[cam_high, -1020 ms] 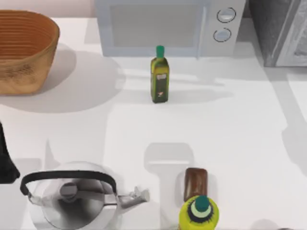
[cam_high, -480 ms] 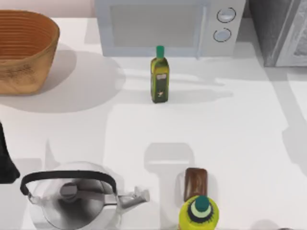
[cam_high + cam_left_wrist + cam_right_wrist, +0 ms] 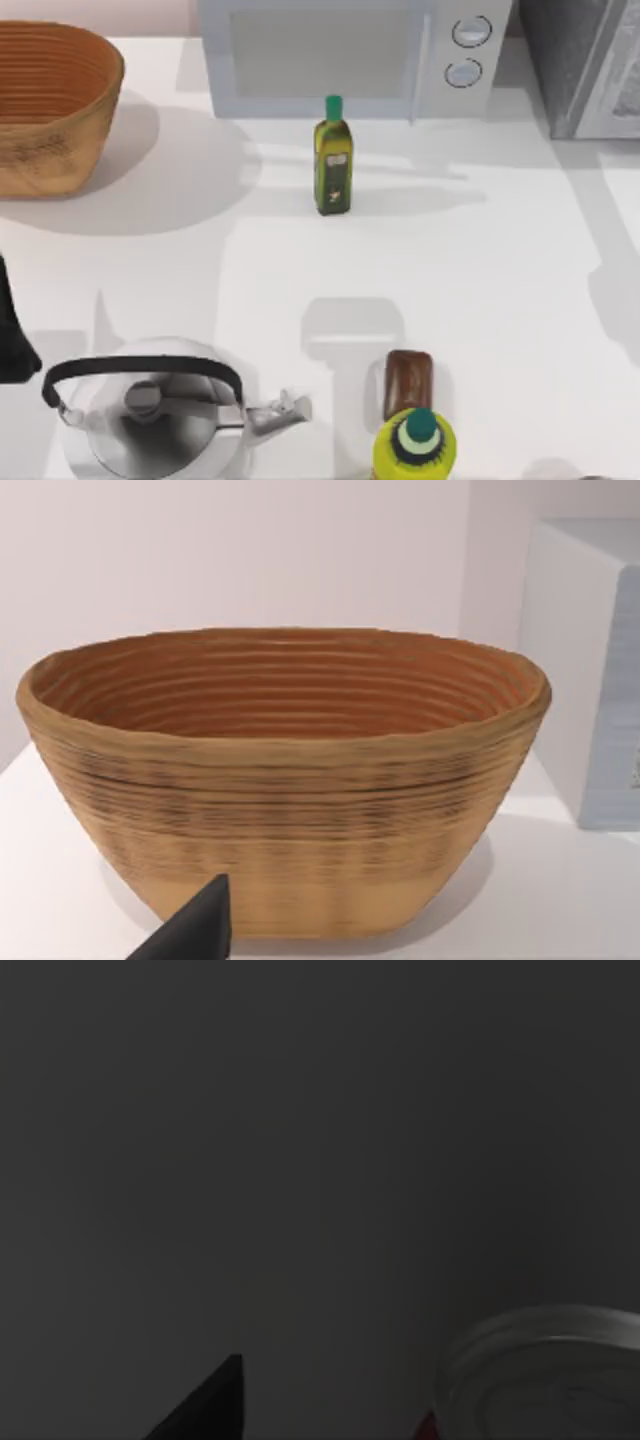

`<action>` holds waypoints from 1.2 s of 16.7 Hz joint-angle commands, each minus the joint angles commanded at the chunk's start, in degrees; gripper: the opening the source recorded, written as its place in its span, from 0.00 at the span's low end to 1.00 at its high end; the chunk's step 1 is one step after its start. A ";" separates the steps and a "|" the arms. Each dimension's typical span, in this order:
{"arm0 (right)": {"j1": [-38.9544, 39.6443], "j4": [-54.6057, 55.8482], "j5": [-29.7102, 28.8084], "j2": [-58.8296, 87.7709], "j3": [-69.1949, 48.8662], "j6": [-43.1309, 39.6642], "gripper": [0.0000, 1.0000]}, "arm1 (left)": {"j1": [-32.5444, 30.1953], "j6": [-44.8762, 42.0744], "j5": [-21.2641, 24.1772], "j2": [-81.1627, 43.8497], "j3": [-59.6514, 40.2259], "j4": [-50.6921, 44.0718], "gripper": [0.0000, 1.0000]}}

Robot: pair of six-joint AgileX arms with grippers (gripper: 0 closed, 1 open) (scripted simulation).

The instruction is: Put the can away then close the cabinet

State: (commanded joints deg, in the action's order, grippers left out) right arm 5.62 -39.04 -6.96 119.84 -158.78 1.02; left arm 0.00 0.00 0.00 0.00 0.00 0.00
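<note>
Looking through the right wrist view: the can [image 3: 545,1370] sits close in front of that camera, silver top up, a sliver of red wall below the rim, so its long axis reads upright. Around it, dark grey surface; I judge this the inside of the cabinet [image 3: 580,60], which stands at the table's far right corner with its pale framed door showing at the edge. One dark fingertip [image 3: 205,1405] of the right gripper lies just beside the can, apart from it; whether the fingers are spread or pinching I cannot tell. If the can is already shelved, the next move turns on backing straight out, then reaching the door, and the right arm is the nearer. Left arm parked at the table's left edge, facing the wicker basket [image 3: 285,780]; one fingertip [image 3: 195,930] seen, its state unclear.
</note>
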 joint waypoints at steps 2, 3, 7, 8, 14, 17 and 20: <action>0.12 0.00 0.00 0.00 0.01 0.00 1.00 | 0.00 0.00 0.00 0.00 0.00 0.00 1.00; 0.12 0.00 0.00 0.00 0.01 0.00 1.00 | 0.00 0.00 0.00 0.00 0.00 0.00 1.00; 0.31 3.62 1.45 -5.72 5.81 -0.31 1.00 | 0.00 0.00 0.00 0.00 0.00 0.00 1.00; 0.35 5.12 2.07 -8.60 8.75 -0.52 1.00 | 0.00 0.00 0.00 0.00 0.00 0.00 1.00; 0.04 15.85 6.20 -35.91 39.15 -2.33 1.00 | 0.00 0.00 0.00 0.00 0.00 0.00 1.00; -0.50 21.37 7.85 -52.59 61.83 -3.00 1.00 | 0.00 0.00 0.00 0.00 0.00 0.00 1.00; -1.23 26.58 8.97 -69.32 86.93 -3.28 1.00 | 0.00 0.00 0.00 0.00 0.00 0.00 1.00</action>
State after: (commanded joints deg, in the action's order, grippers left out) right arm 4.39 -12.45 2.02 50.52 -71.85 -2.26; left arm 0.00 0.00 0.00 0.00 0.00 0.00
